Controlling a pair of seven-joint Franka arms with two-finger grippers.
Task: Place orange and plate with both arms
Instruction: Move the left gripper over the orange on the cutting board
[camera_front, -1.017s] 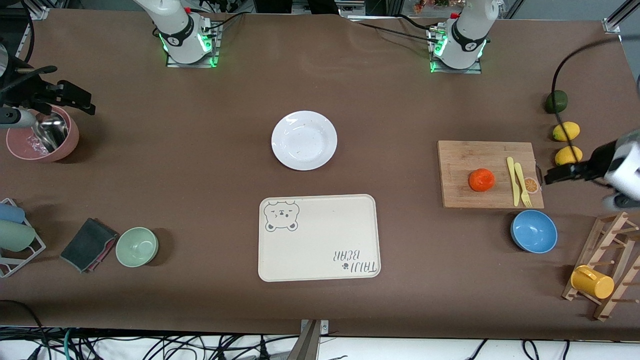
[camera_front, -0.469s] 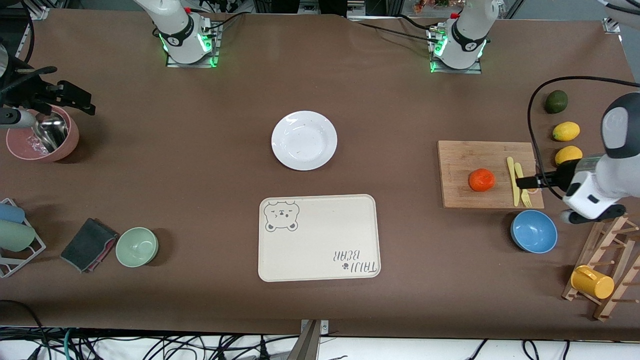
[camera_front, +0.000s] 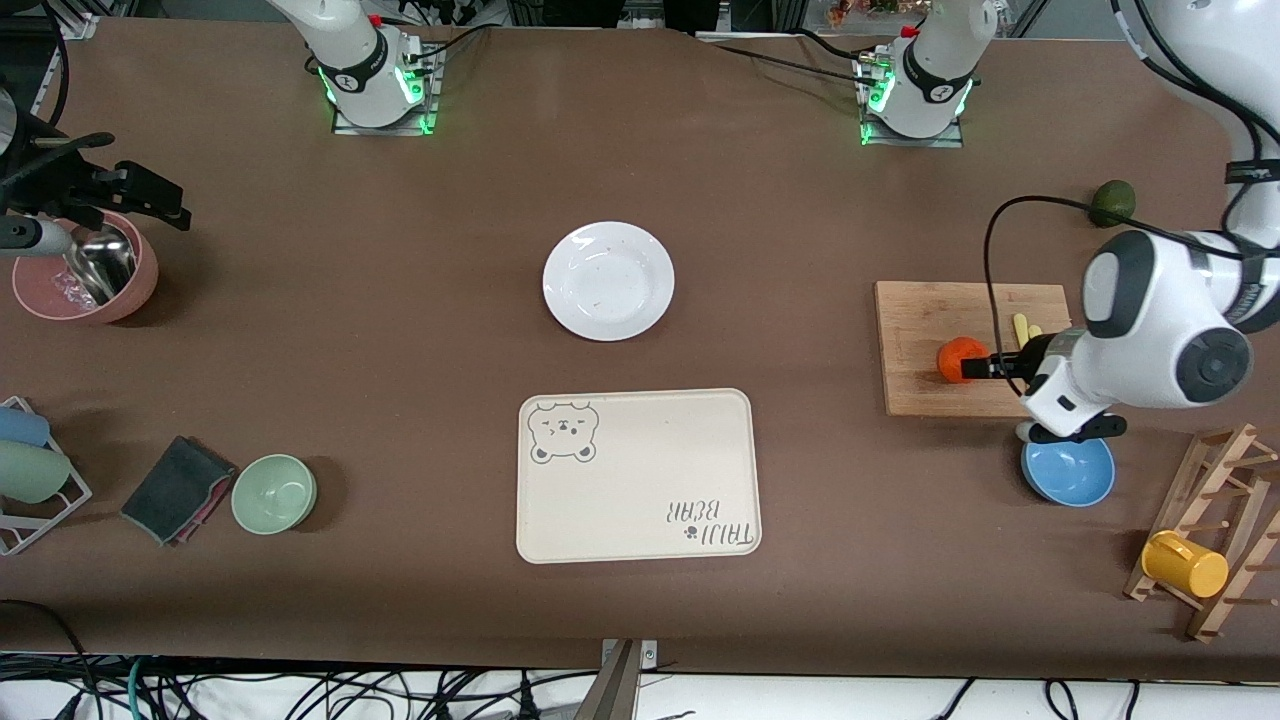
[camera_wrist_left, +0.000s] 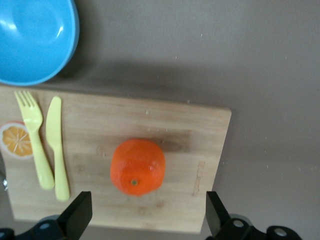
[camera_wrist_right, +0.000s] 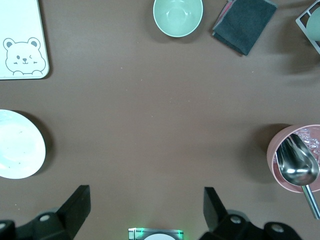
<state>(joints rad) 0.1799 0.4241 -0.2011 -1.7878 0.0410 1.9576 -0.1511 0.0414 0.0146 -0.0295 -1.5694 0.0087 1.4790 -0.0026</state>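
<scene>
Left gripper (camera_front: 985, 367) over orange (camera_front: 957, 358)

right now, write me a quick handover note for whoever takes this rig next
Left tool: open, over the board, fingers well above the orange, not gripping.
Right tool: open, waiting over bare table at its end, beside the pink bowl.
Plate: mid-table, untouched, farther from the camera than the tray.
Done: nothing placed.
Left: grasp orange, pick up plate, place both.
</scene>
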